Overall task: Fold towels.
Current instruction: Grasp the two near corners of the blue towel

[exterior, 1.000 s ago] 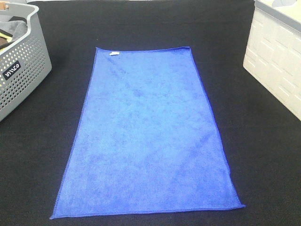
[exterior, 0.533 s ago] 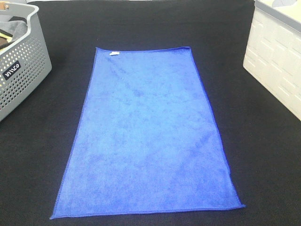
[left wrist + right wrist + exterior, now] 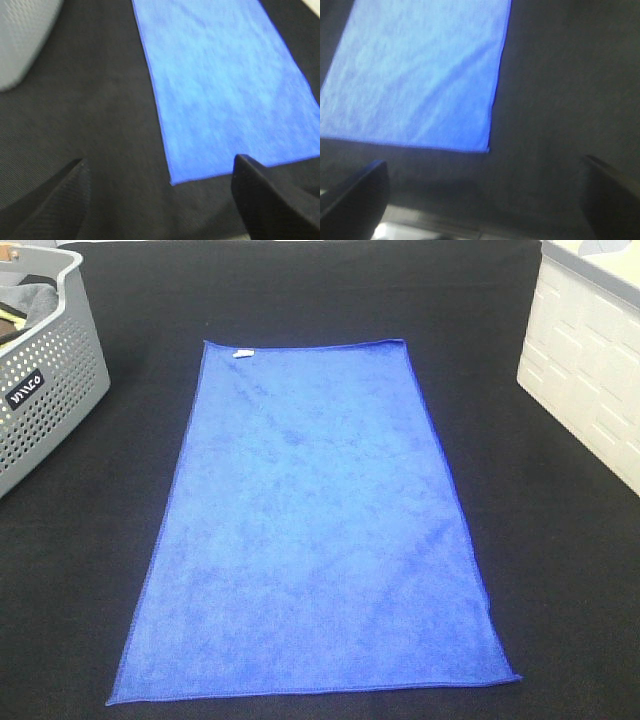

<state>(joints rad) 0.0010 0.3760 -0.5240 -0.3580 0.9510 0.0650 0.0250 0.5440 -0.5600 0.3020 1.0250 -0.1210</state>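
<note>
Still nothing: left claw and right claw both gape wide, empty, each with a corner of the blue towel just ahead. It lies flat on the counter, unmoved since a second ago; folding not begun.

The black table bears the blue towel, flat, just ahead of left gripper and right gripper; grey basket beyond the left one.
</note>
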